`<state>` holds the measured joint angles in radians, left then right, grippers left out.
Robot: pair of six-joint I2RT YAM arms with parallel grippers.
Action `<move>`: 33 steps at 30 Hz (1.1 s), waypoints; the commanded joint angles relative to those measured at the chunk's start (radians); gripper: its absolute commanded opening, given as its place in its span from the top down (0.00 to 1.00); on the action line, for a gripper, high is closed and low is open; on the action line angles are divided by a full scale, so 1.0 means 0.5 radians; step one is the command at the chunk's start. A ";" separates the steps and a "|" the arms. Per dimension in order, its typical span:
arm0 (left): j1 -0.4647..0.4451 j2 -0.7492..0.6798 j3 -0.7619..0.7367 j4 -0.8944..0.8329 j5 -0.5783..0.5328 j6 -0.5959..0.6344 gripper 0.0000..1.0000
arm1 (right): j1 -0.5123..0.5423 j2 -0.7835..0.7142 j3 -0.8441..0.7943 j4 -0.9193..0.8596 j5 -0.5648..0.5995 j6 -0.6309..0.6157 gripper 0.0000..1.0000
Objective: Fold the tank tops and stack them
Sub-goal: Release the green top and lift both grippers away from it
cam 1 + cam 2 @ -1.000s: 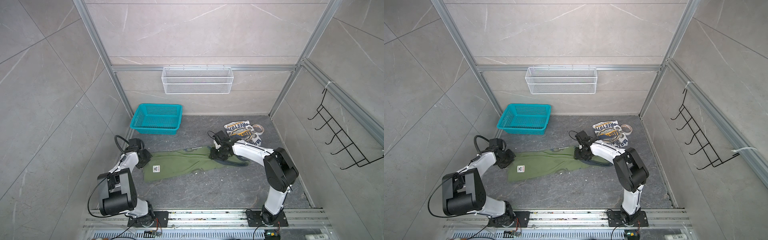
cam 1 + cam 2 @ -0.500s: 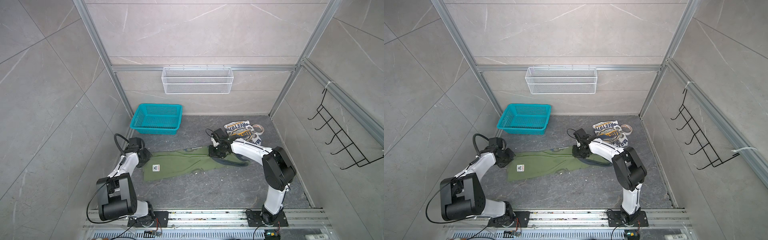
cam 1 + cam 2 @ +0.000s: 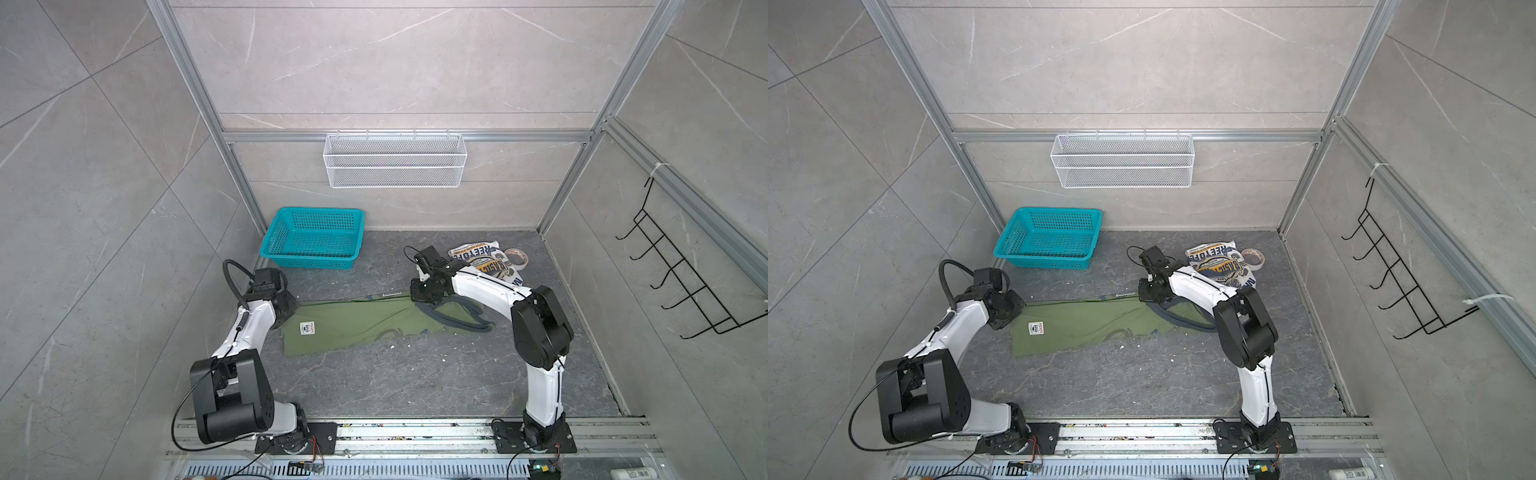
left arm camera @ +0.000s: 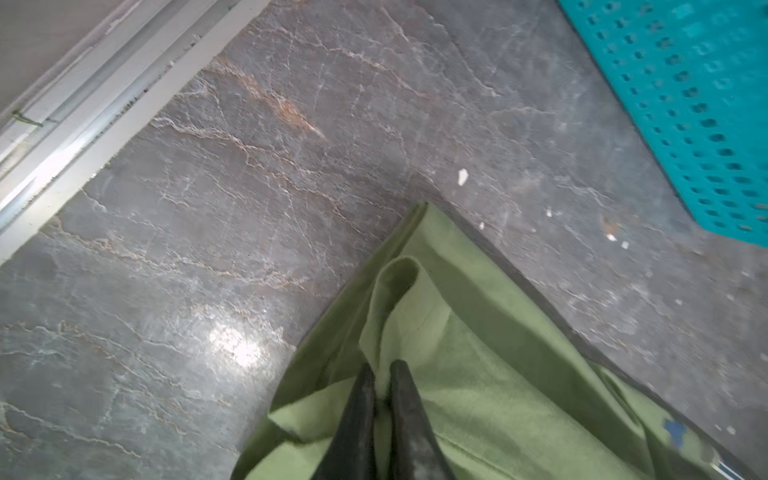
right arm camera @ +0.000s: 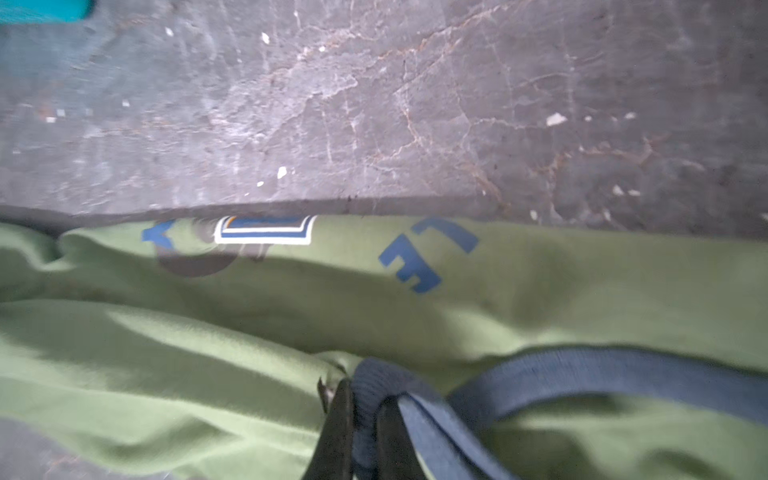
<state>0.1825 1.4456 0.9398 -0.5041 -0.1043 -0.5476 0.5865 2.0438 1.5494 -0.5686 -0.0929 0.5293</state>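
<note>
The olive green tank top [image 3: 357,324] [image 3: 1084,328] lies stretched across the dark floor, its navy-trimmed straps at the right end. My left gripper [image 4: 379,365] is shut on a fold at the shirt's left corner [image 3: 291,309]. My right gripper [image 5: 360,390] is shut on the navy trim [image 5: 582,374] near the shirt's back edge [image 3: 419,297]. Navy letters [image 5: 424,257] show on the green cloth in the right wrist view. The white tank top [image 3: 486,262] [image 3: 1221,264] lies crumpled at the back right, graphic up, partly behind the right arm.
A teal plastic basket [image 3: 316,239] [image 3: 1050,239] [image 4: 685,104] stands at the back left near the wall. A roll of tape [image 3: 517,257] lies beside the white shirt. A white wire shelf [image 3: 395,160] hangs on the back wall. A metal rail [image 4: 62,124] borders the floor.
The right gripper has closed on the navy trim of the green shirt. The left gripper keeps its hold on the shirt's left corner, and the cloth is drawn a little tauter.
</note>
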 commanded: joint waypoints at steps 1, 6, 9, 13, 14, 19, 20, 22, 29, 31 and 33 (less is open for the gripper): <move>0.003 0.147 0.137 -0.076 -0.159 0.047 0.79 | -0.013 0.114 0.107 -0.092 0.055 -0.055 0.78; 0.003 0.359 0.338 -0.206 -0.181 0.086 0.50 | -0.019 0.040 0.188 -0.297 0.197 -0.118 0.48; -0.018 0.224 0.382 -0.274 -0.259 0.101 0.46 | -0.045 -0.232 0.051 -0.368 0.341 -0.156 0.37; -0.211 -0.056 0.376 -0.329 -0.378 0.085 0.41 | -0.106 -0.613 -0.245 -0.386 0.413 -0.160 0.34; -0.275 -0.106 0.367 -0.332 -0.353 0.075 0.40 | -0.129 -0.702 -0.334 -0.398 0.438 -0.146 0.33; -0.603 -0.168 0.251 -0.305 -0.261 -0.005 0.39 | -0.310 -1.023 -0.720 -0.374 0.416 -0.092 0.32; -0.656 -0.151 0.209 -0.264 -0.214 -0.019 0.39 | -0.347 -1.067 -0.776 -0.383 0.415 -0.076 0.32; -0.713 -0.093 0.118 -0.181 -0.127 -0.038 0.39 | -0.415 -1.130 -0.886 -0.397 0.413 -0.040 0.32; -0.718 0.097 -0.106 0.105 0.048 -0.023 0.38 | -0.680 -1.170 -1.208 -0.256 0.224 0.054 0.34; -0.707 0.140 -0.121 0.130 0.058 -0.023 0.38 | -0.683 -1.110 -1.224 -0.203 0.209 0.055 0.34; -0.685 0.166 -0.152 0.158 0.067 -0.048 0.38 | -0.686 -1.045 -1.209 -0.169 0.165 0.068 0.36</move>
<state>-0.1753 1.5246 0.8669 -0.4927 -0.0990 -0.5507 0.2409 1.4868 0.9432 -0.7059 0.0311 0.5385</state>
